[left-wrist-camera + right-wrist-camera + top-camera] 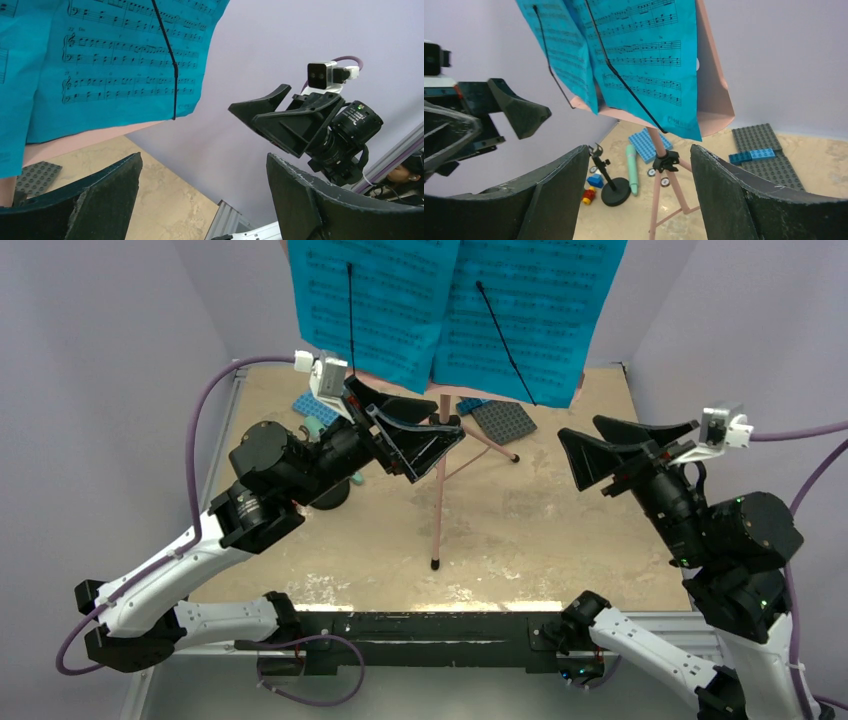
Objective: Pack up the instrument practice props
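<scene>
Lilac walls [100, 340] 3 sides; beige mottled tabletop [560, 530]; even light.

Both arms raised and angled inward, left gripper [420, 430] and right gripper [583, 440] facing each other, jaws spread wide.

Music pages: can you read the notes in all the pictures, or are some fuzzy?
Top view: the pages are evenly lit with no glare; the lines show, but the notes are too tiny to read and the tops are cut off. Left wrist view: notes big and crisp. Right wrist view: notes clear too, though the pages lean across the picture.
</scene>
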Available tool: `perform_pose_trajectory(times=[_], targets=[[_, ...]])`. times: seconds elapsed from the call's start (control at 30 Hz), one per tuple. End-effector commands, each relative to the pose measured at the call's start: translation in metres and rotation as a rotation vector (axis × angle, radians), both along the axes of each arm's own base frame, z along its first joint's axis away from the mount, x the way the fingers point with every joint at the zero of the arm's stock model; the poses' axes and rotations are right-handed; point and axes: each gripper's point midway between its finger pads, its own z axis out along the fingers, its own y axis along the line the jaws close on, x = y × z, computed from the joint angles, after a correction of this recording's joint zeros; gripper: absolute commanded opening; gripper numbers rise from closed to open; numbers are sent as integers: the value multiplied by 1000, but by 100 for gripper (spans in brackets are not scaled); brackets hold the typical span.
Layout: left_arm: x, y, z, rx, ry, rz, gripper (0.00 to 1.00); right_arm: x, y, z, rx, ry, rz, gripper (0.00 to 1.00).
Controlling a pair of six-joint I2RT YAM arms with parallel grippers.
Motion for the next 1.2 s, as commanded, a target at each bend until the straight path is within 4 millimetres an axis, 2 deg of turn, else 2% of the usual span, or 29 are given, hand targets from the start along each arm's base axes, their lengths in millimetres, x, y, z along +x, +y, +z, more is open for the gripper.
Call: perform_pose_trajectory(times=[0.0, 0.23, 0.47, 0.63, 0.8, 1.03, 1.17], targets=[[-9, 0, 45, -111, -102, -36, 96, 18, 0, 6, -45, -3, -59, 77], [-3, -17, 61, -123, -150, -49, 95, 37, 3, 7, -74, 10, -67, 74], [-2, -17, 68, -141, -173, -42, 95, 49, 15, 1, -100, 34, -32, 70], [0, -18, 69, -141, -176, -33, 95, 57, 23, -2, -111, 52, -11, 67], [3, -22, 69, -131, -174, -30, 95, 64, 22, -6, -111, 66, -28, 67], [11, -29, 62, -102, -162, -15, 95, 64, 13, -12, -123, 68, -74, 74], [13, -35, 64, -104, -166, -21, 95, 67, 18, -11, -137, 64, -53, 69]])
